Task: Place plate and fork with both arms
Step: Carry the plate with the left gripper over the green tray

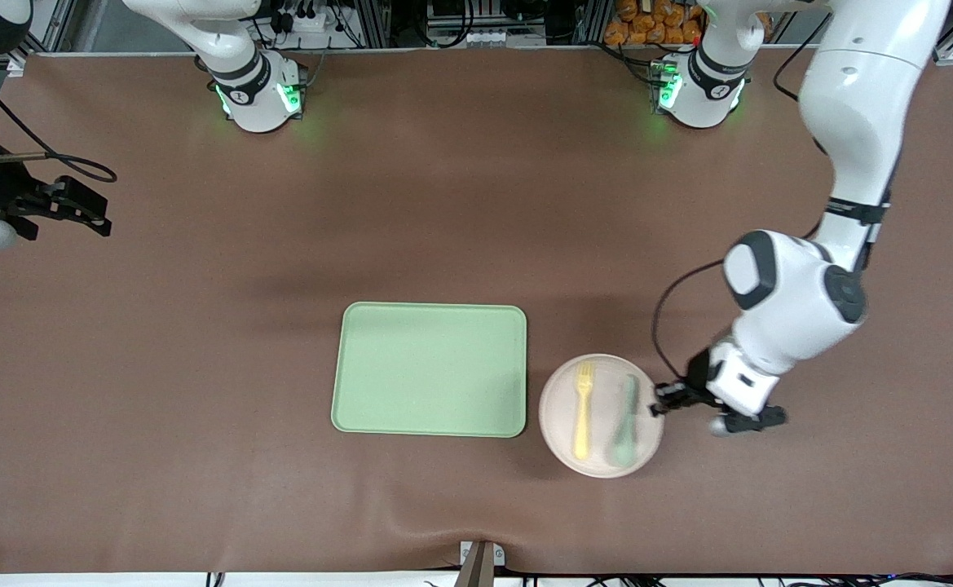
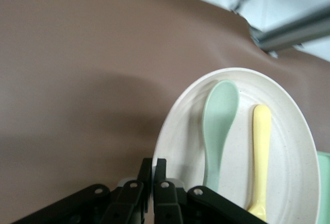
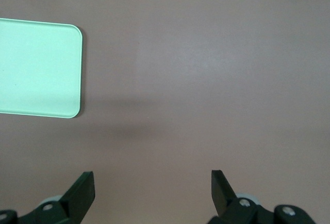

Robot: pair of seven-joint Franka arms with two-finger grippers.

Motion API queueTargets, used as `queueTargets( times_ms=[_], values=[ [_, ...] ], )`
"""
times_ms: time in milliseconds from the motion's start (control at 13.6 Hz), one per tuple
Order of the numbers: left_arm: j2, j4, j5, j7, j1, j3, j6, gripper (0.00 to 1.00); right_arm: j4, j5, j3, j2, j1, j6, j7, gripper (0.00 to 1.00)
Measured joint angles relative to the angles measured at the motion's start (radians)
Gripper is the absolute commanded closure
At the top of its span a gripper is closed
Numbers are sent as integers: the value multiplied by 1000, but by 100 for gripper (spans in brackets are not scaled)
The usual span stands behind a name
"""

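The round beige-white plate (image 1: 562,408) is held up above the table beside the green tray, toward the left arm's end. The pale-yellow fork (image 1: 582,408) and a teal-green spoon (image 1: 625,424) lie on it side by side. My left gripper (image 1: 659,405) is shut on the plate's rim at the edge toward the left arm's end. The left wrist view shows its fingers (image 2: 154,170) pinching the plate (image 2: 180,136), with the spoon (image 2: 219,121) and the fork (image 2: 261,152) on it. My right gripper (image 1: 89,210) is open and empty, waiting above bare table at the right arm's end; it also shows in the right wrist view (image 3: 153,185).
A rectangular light-green tray (image 1: 430,368) lies mid-table beside the plate, with nothing on it; its corner shows in the right wrist view (image 3: 36,67). The brown table surface spreads around the tray. A small bracket (image 1: 480,562) sits at the table edge nearest the front camera.
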Motion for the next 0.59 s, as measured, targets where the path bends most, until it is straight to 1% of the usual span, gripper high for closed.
queueTargets(
  times_ms=[147,367,587],
  values=[
    [9,8,0,-88,-81,4,2,100,0,0,0,0,0,0,0,0],
    [53,54,0,-154,-167,14,3,100,0,0,0,2,0,0,0,0],
    [106,118,0,-221,-259,60,13,100,0,0,0,5,0,0,0,0]
  ],
)
